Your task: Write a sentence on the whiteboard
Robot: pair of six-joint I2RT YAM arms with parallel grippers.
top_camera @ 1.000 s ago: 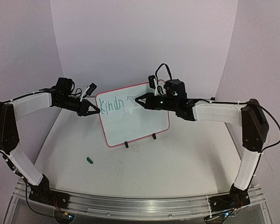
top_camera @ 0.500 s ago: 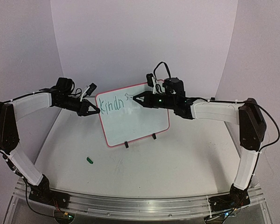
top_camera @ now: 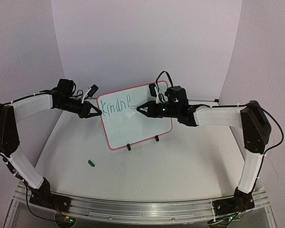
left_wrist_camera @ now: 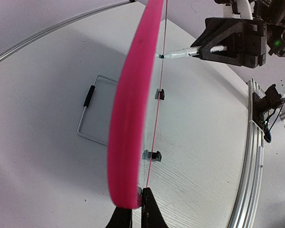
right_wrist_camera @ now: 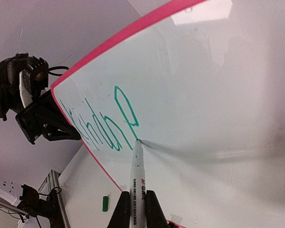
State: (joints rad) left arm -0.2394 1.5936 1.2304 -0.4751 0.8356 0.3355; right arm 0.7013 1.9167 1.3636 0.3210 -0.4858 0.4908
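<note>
Whiteboard (top_camera: 137, 128) reads "Kindne" (green).

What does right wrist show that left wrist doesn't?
Right wrist only: the whiteboard face with green lettering, the marker's printed barrel, a small green piece. Left wrist only: the board edge-on, its black feet, a grey wire loop behind. Both: red frame, marker tip on the board, left claw pinching the frame, right claw shut on the marker.
</note>
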